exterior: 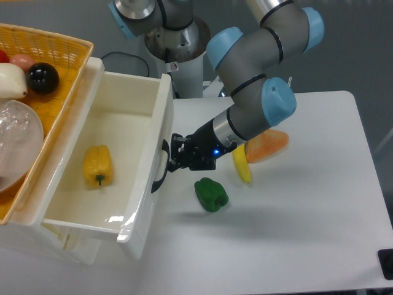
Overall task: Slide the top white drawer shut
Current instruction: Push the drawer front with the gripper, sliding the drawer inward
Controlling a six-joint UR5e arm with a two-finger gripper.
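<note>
The top white drawer (147, 178) stands pulled out at the left, glossy with tall sides, and a yellow pepper (97, 165) lies inside it. A dark curved handle (161, 167) sits on its front wall. My gripper (174, 156) is black and presses against that front wall at the handle, fingers close together with nothing visibly held between them.
A yellow wicker basket (58, 58) with a black ball (42, 77) and other items rests on top at the left. On the white table (307, 233) lie a green pepper (210, 194), a yellow banana (242, 167) and an orange carrot-like piece (268, 145). The robot base (178, 55) stands behind.
</note>
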